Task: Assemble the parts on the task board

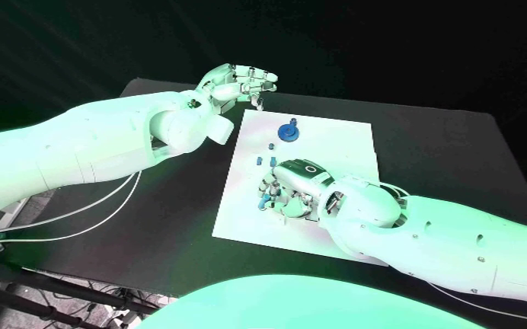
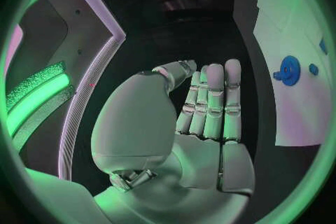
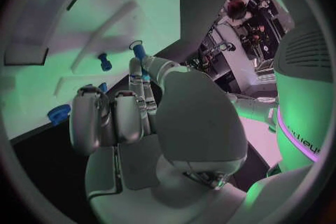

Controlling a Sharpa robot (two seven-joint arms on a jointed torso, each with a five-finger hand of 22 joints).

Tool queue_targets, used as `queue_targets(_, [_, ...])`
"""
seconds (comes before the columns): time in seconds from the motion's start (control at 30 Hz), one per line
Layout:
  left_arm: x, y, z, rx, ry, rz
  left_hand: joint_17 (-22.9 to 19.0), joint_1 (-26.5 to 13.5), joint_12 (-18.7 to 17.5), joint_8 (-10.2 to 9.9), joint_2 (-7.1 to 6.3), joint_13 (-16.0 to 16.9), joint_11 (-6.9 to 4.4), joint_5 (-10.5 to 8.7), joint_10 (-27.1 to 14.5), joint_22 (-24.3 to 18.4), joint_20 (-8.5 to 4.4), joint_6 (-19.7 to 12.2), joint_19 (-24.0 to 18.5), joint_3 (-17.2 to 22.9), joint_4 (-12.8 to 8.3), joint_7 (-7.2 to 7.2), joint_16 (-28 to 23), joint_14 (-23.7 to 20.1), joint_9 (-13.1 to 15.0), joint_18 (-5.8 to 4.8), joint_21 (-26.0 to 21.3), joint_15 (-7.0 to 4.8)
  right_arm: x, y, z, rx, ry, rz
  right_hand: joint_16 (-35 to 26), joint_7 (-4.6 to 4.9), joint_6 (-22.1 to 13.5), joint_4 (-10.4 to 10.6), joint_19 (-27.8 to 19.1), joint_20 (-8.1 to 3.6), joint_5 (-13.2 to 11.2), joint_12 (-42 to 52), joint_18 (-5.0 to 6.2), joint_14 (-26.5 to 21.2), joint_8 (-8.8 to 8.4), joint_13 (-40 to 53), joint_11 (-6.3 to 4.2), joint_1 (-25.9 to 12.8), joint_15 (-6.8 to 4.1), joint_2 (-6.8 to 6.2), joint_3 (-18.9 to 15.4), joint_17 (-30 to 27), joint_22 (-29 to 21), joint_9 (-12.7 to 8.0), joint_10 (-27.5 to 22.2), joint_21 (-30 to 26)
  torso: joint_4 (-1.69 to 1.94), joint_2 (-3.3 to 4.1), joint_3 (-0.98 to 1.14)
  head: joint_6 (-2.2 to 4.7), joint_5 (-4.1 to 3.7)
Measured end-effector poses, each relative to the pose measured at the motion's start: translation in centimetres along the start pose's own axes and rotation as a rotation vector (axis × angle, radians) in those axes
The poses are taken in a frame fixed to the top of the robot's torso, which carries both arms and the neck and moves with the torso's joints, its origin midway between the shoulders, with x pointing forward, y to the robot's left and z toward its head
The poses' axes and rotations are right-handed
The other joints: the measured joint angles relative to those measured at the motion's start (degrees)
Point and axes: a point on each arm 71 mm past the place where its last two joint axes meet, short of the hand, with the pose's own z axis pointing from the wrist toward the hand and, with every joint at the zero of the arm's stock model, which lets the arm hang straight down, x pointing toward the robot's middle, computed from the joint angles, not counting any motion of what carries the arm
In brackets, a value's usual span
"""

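Observation:
The white task board (image 1: 330,142) lies in the middle of the black table. A blue gear (image 1: 289,131) stands on its far half, also seen as the gear (image 2: 288,71) in the left wrist view. Small blue parts (image 1: 263,154) lie left of centre. My right hand (image 1: 291,190) hovers low over the board's near-left area; in the right wrist view a small blue peg (image 3: 137,49) sits pinched between its thumb and a fingertip. My left hand (image 1: 236,84) hangs off the board's far-left corner, fingers (image 2: 213,101) straight and together, holding nothing.
More blue parts (image 3: 104,61) lie on the board (image 3: 84,11) ahead of the right hand, and another blue part (image 3: 59,113) lies near the board's edge. Black table (image 1: 176,192) surrounds the board; cables hang off its left side.

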Motion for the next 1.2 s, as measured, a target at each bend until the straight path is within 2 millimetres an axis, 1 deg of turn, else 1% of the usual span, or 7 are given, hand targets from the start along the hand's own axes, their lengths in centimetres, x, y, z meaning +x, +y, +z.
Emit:
queue_targets(0.67, [-0.12,0.01,-0.07,-0.003,-0.002,0.001,0.01,0.0,0.0,0.0,0.0,0.0,0.0,0.0,0.0,0.0,0.0,0.0,0.0,0.0,0.0,0.0,0.0,0.0,0.0,0.0,0.0,0.0,0.36,-0.13,0.24,0.017,0.025,-0.033,0.0,-0.22,-0.02,-0.17,0.0,0.0,-0.49,-0.23,0.0,0.0,0.24,0.04,0.0,-0.26,0.0,0.19,0.16,-0.14,-0.01,0.28,0.0,0.0,0.0,0.04,0.04,-0.06,0.09])
queue_targets(0.77, [-0.15,0.01,-0.09,-0.004,-0.002,0.001,0.01,0.0,0.0,0.0,0.0,0.0,0.0,0.0,0.0,0.01,0.0,0.0,0.0,0.0,0.0,0.0,0.0,0.0,0.0,0.0,0.0,0.0,0.43,-0.01,0.31,0.017,0.025,-0.039,0.0,-0.22,-0.02,-0.36,0.0,0.0,-0.48,-0.28,0.0,0.0,0.24,0.1,0.01,-0.69,0.0,-0.24,0.36,-0.33,0.02,0.3,0.0,0.0,-0.01,0.04,0.04,-0.03,0.05])
queue_targets(0.87, [-0.16,0.01,-0.1,-0.004,-0.002,0.001,0.01,0.0,0.0,0.0,0.0,0.0,0.0,0.0,0.0,0.0,0.0,0.0,0.0,0.0,0.0,0.0,0.0,0.0,0.0,0.0,0.0,0.0,0.54,0.15,0.41,0.016,0.028,-0.046,0.0,-0.01,-0.24,-0.56,0.0,0.0,-0.51,-0.57,0.0,0.0,0.24,0.11,0.0,-1.37,0.0,-0.91,0.55,-0.44,0.03,1.48,0.0,0.0,-0.01,0.04,0.03,0.03,0.0])
queue_targets(0.97, [-0.16,0.0,-0.11,-0.004,-0.002,0.001,0.01,0.0,0.0,0.0,0.0,0.0,0.0,0.0,0.0,0.01,0.0,0.0,0.0,0.0,0.0,0.0,0.0,0.0,0.0,0.0,0.0,0.0,0.66,0.31,0.5,0.015,0.032,-0.051,0.0,0.37,-0.62,-0.73,0.0,0.0,-0.73,-0.86,0.0,0.0,0.29,0.17,0.33,-2.49,0.0,-1.43,0.72,-0.57,0.03,1.57,-0.32,0.0,-0.01,0.05,0.02,0.04,-0.07])
queue_targets(1.07, [-0.17,0.0,-0.13,-0.005,-0.002,0.001,0.01,0.0,0.0,0.0,0.0,0.0,0.0,0.0,0.0,0.01,0.0,0.0,0.0,0.0,0.0,0.0,0.0,0.0,0.0,0.0,0.0,0.0,0.74,0.43,0.56,0.013,0.035,-0.055,0.0,0.45,-0.7,-0.79,0.0,0.0,-0.64,-0.87,0.0,0.0,-0.06,0.24,0.32,-3.03,0.0,-1.96,0.79,-0.53,0.03,1.54,-0.31,0.0,-0.01,0.05,0.0,0.04,-0.09])
queue_targets(1.13, [-0.18,0.0,-0.14,-0.005,-0.003,0.001,0.01,0.0,0.0,0.0,0.0,0.0,0.0,0.0,0.0,0.01,0.0,0.0,0.0,0.0,0.0,0.0,0.0,0.0,0.0,0.0,0.0,0.0,0.79,0.48,0.57,0.013,0.038,-0.057,0.0,0.7,-1.21,-0.97,0.0,0.0,0.09,-1.1,0.0,0.0,-0.28,0.32,0.44,-3.92,0.0,-2.45,0.62,-0.5,0.03,1.41,-0.43,0.0,-0.01,0.04,0.0,0.02,-0.11])
queue_targets(1.2, [-0.19,0.0,-0.15,-0.006,-0.003,0.001,0.01,0.0,0.0,0.0,0.0,0.0,0.0,0.0,0.0,0.01,0.0,0.0,0.0,0.0,0.0,0.0,0.0,0.0,0.0,0.0,0.0,0.0,0.89,0.49,0.55,0.014,0.041,-0.059,0.0,0.79,-2.04,-1.03,0.0,0.0,0.35,-1.11,0.0,0.0,-0.8,0.43,0.53,-4.56,0.0,-2.57,0.56,-0.41,0.03,1.19,-0.52,0.0,-0.01,0.03,0.0,0.0,-0.16])
